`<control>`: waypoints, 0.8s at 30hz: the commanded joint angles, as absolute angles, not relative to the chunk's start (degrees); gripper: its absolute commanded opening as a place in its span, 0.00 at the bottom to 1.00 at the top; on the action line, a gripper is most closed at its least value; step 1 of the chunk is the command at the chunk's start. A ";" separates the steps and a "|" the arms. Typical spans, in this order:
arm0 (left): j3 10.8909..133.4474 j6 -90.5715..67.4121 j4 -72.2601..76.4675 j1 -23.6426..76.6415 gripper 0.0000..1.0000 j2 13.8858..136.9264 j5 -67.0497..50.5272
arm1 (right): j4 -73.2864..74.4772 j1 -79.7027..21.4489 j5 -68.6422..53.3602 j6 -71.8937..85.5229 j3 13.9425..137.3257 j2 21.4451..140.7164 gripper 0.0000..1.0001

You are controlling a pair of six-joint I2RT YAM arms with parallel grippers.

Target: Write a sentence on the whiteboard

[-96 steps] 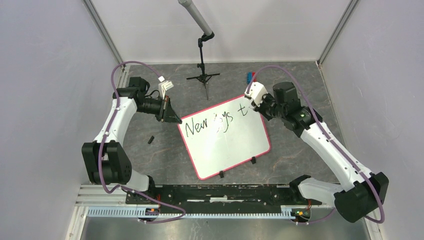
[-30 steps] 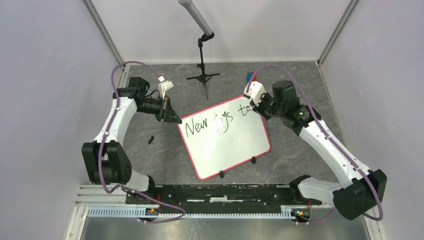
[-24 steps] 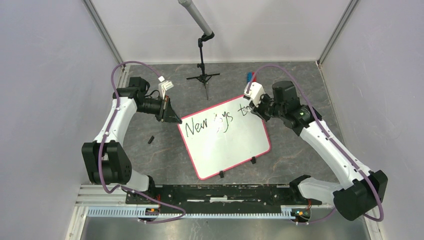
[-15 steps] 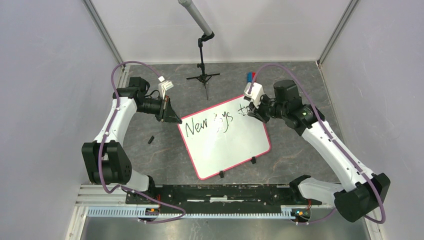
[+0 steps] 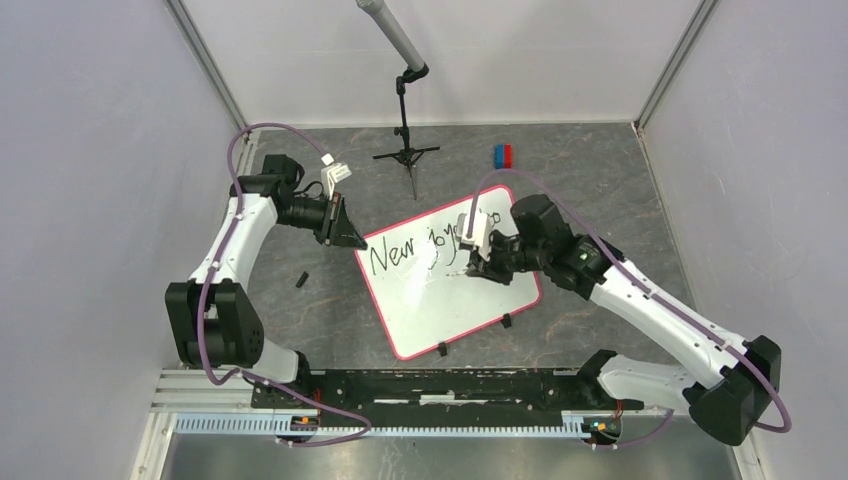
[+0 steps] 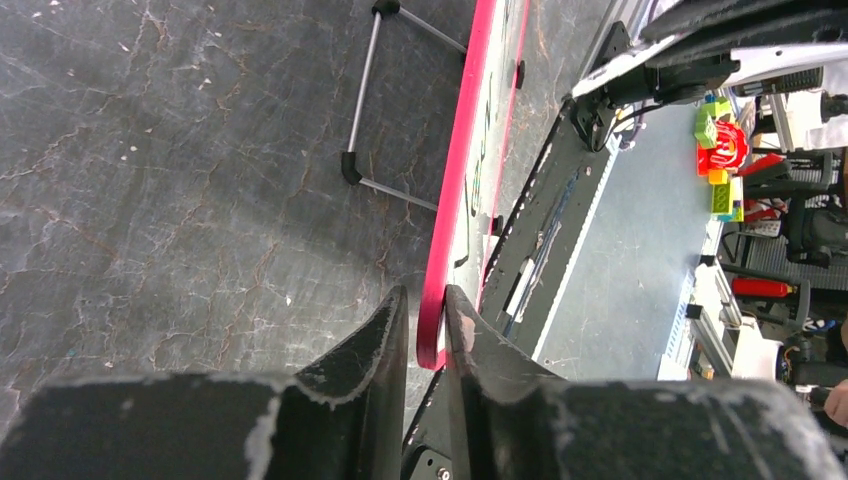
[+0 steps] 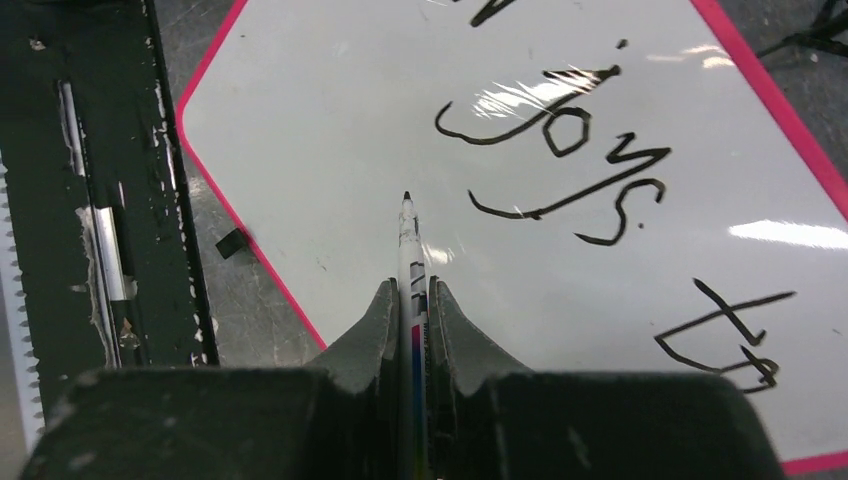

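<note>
The whiteboard (image 5: 450,305) stands propped at a slant mid-worktop (image 5: 600,170), the sentence (image 7: 570,170) across its upper part. The right gripper (image 7: 410,292) has its jaws closed on a marker (image 7: 407,235), tip over bare board below "joys". The left gripper (image 6: 425,300) has its jaws astride the pink rim; whether they pinch it cannot be told.
</note>
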State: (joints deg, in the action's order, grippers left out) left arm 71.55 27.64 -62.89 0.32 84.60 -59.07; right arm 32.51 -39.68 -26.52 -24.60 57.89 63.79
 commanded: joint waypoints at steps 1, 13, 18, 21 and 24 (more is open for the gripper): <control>70.75 28.43 -61.98 1.23 0.27 85.46 -58.87 | 26.88 -44.69 -24.53 -22.74 56.02 63.38 0.00; 70.66 28.41 -61.96 1.32 0.07 85.84 -59.02 | 21.34 -55.57 -16.38 -23.68 52.96 65.91 0.00; 70.66 28.34 -61.96 1.32 0.03 85.89 -58.96 | 20.15 -57.98 -13.09 -23.99 52.47 66.92 0.00; 70.58 28.37 -61.99 1.32 0.02 85.80 -58.90 | 19.90 -58.40 -10.26 -23.91 52.69 67.44 0.00; 70.58 28.46 -61.97 1.36 0.02 85.80 -58.89 | 19.71 -58.45 -8.71 -23.74 52.73 67.70 0.00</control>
State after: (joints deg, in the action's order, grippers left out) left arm 70.87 27.62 -63.20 1.15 85.14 -60.27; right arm 22.48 -58.15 -12.75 -23.64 52.62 67.33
